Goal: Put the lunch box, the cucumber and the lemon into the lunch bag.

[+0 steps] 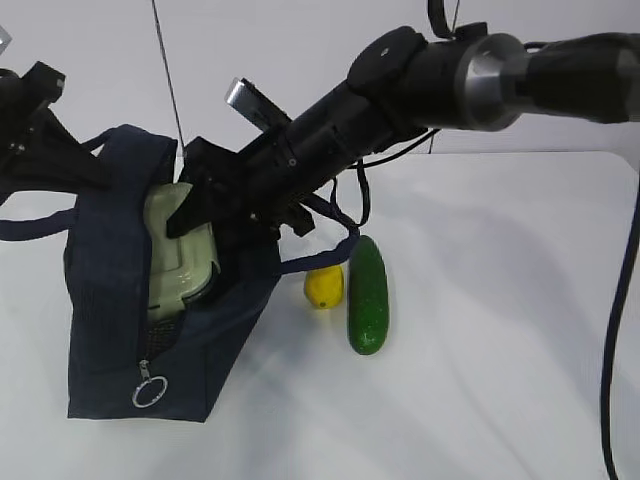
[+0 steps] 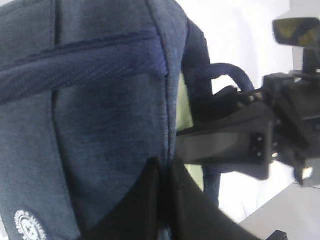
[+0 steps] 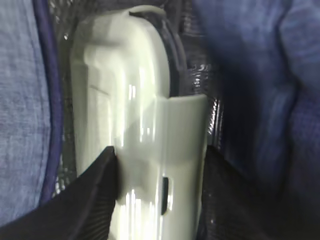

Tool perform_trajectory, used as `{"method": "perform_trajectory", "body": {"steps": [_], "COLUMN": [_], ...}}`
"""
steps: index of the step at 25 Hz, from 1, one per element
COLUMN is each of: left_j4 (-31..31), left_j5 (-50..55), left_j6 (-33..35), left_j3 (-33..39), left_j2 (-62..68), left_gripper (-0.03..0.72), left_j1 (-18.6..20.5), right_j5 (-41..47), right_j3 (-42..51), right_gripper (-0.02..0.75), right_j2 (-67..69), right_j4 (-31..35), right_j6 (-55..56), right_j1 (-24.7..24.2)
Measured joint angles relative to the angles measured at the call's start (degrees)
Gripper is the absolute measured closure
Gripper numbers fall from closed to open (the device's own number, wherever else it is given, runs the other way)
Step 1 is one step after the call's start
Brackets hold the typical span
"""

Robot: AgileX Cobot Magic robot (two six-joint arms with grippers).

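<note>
While the right gripper [image 3: 160,200] holds the lunch box [image 1: 180,255] across its narrow width, jaws about half spread and pressed to both sides, the box stands on edge, mostly inside the open mouth of the lunch bag [image 1: 110,330]. The left gripper [image 2: 165,200] is pinched nearly closed on the bag's top edge, apparently keeping the mouth open.

By its look, the box is stiff, smooth plastic with a glossy pale green lid; it probably weighs little but could slip, so gripping its flat sides, clear of the clip, seems sound. The bag is soft cloth that sags and folds, so its rim may catch a corner of the box.

Outside, the lemon [image 1: 324,287] and the cucumber [image 1: 368,296] lie touching or nearly so on the white table [image 1: 500,350], just right of the bag. The lemon is small and round and may roll; the cucumber is firm and smooth and best taken around its middle.

The table is plain, matte and white, with open room to the right. A pale wall stands behind.
</note>
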Motion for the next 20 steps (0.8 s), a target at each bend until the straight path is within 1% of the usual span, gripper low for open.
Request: {"method": "perform_trajectory", "body": {"steps": [3,7,9,11,20], "left_j4": [0.0,-0.29,-0.28,-0.28,-1.5], "left_j5": [0.0,0.0,0.0,0.0,1.45], "left_j6": [0.0,0.0,0.0,0.0,0.41], "left_j3": [0.0,0.0,0.0,0.0,0.0], "left_j2": [0.0,0.0,0.0,0.0,0.0], "left_gripper": [0.685,0.686,0.686,0.686,0.686], "left_j1": [0.0,0.0,0.0,0.0,0.0], "right_j5": [-0.61,-1.75,-1.75,-1.62,0.57], "right_j3": [0.0,0.0,0.0,0.0,0.0], "right_gripper": [0.386,0.386,0.386,0.386,0.386], "right_j2": [1.16,3.09,3.98,4.67,4.95], "right_j4": [3.12,11.5,14.29,15.52,16.28], "right_j6": [-1.91,-6.91,-8.47,-10.86,-19.16], "right_j1": [0.16,0.24,0.28,0.37,0.37]}}
